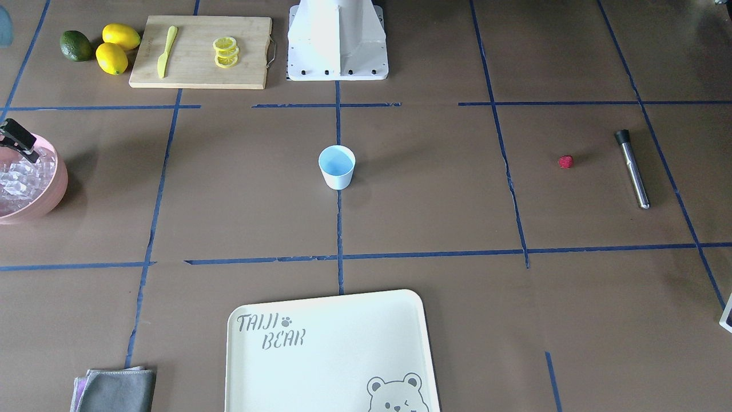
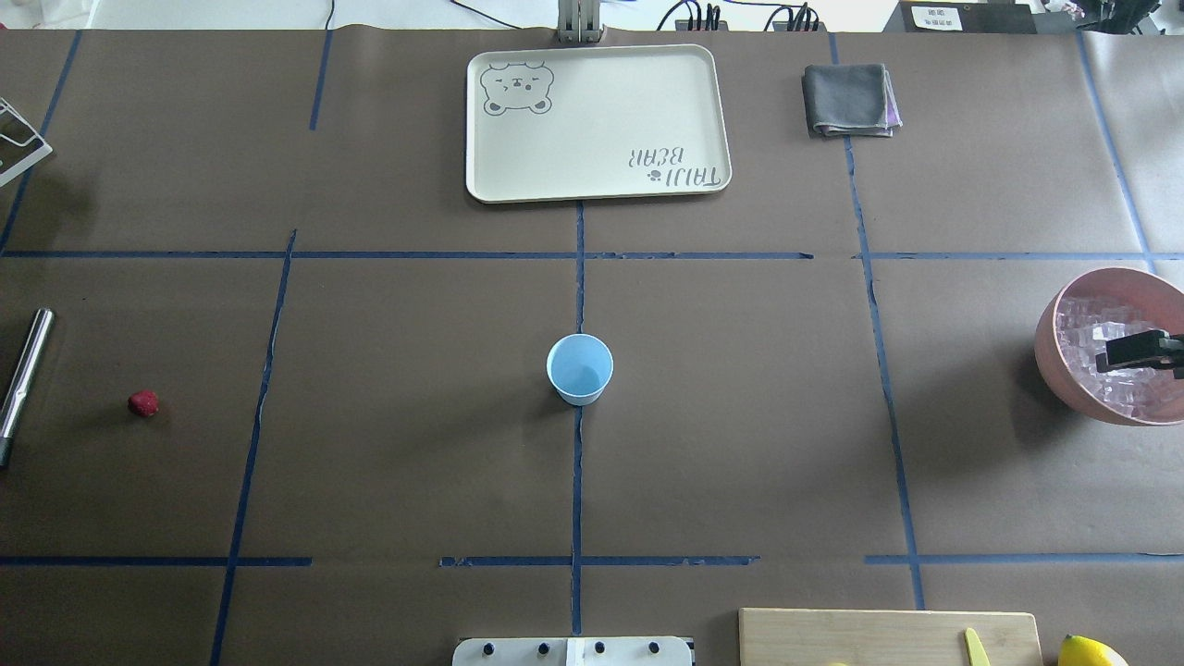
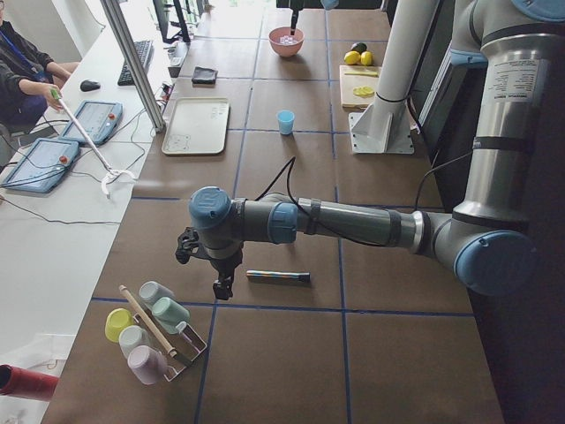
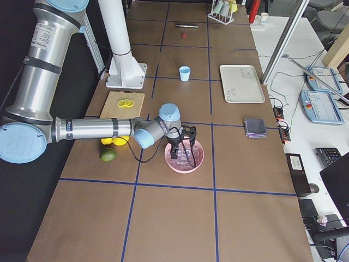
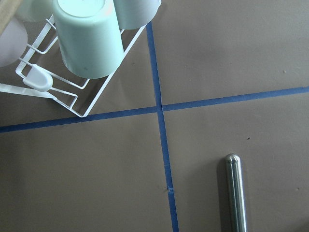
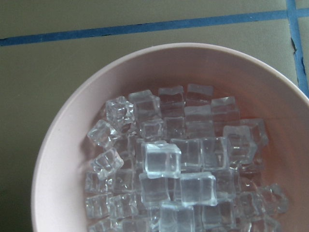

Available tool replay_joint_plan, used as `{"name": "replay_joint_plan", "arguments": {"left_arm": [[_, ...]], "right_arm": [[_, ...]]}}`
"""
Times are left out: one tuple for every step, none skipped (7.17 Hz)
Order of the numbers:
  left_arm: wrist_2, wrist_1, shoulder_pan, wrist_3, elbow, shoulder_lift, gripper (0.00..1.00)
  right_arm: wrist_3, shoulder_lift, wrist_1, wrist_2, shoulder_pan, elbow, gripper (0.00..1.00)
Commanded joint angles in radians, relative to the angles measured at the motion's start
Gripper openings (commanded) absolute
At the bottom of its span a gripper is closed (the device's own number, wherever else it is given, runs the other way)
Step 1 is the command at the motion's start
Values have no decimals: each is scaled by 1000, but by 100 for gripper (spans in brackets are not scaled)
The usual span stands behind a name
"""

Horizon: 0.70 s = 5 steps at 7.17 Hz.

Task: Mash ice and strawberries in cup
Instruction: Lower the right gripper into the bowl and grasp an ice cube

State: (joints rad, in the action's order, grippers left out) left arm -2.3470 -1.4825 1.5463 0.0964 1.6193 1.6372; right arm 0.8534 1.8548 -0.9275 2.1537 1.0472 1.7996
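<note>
Hovering over ice (image 6: 164, 164), right gripper (image 2: 1124, 351): cannot tell if spread; left gripper (image 3: 222, 287) likewise. One cup (image 1: 337, 166) mid-table, one strawberry (image 1: 565, 162).

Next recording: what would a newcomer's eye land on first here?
Probably the pink bowl heaped with clear ice at the table's end on the robot's right, with the right gripper hanging over it. Then the pale blue cup, standing empty and alone mid-table, and the tiny red strawberry near a metal rod far over on the robot's left.
</note>
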Motion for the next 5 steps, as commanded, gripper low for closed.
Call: {"name": "replay_joint_plan", "arguments": {"left_arm": [[-2, -1, 0, 2, -4, 3, 100], [0, -11, 0, 2, -7, 3, 100], [0, -16, 0, 2, -9, 3, 100], [0, -16, 0, 2, -7, 3, 100], [0, -16, 0, 2, -7, 3, 100]], "right_arm": [[16, -12, 22, 8, -4, -26, 98], [16, -11, 21, 9, -4, -25, 95], [16, -11, 21, 14, -4, -25, 88], [18, -11, 19, 15, -3, -25, 82], [16, -11, 16, 15, -4, -26, 79]]}}
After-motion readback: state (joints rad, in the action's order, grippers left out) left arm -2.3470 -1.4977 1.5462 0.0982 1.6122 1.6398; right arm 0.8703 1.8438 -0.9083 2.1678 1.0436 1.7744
